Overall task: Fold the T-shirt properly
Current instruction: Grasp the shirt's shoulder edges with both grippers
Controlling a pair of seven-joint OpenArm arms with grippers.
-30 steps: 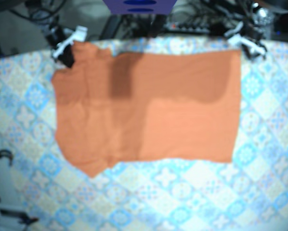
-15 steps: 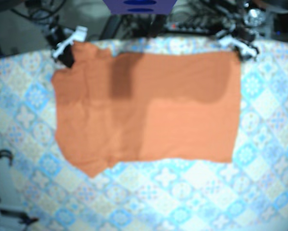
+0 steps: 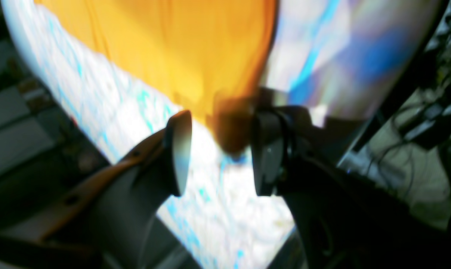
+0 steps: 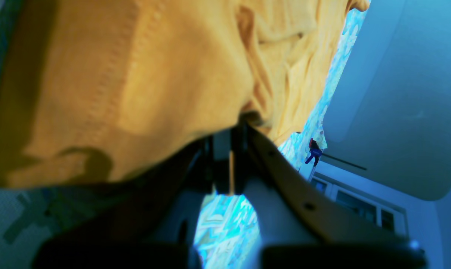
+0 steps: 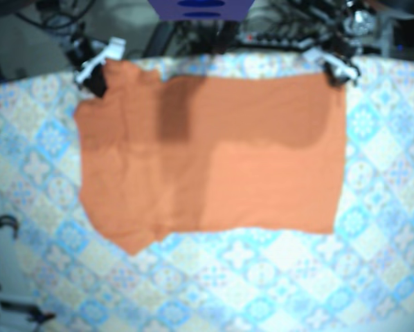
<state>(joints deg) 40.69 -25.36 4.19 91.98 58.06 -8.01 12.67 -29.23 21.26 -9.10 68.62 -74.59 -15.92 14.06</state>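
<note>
T-shirt (image 5: 214,152) flat on bench (image 5: 387,228). Far corners: right hand (image 5: 96,68) clamped on cloth, left hand (image 3: 219,153) jaws apart w/ corner between. Close left deep past hem first, then lift both evenly twd near edge, no bunching.

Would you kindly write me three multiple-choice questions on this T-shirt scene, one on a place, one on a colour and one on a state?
1. In the base view, where is the left gripper?
A) at the T-shirt's top right corner
B) over its middle
C) at its bottom edge

2. What colour is the T-shirt?
A) green
B) orange
C) black

3. How do the left gripper's jaws stand?
A) shut on nothing
B) out of view
C) open about the T-shirt's corner

Answers:
1 A, the base view shows it at that corner.
2 B, the cloth is orange in every view.
3 C, the left wrist view shows a gap between the fingers with the corner in it.
</note>
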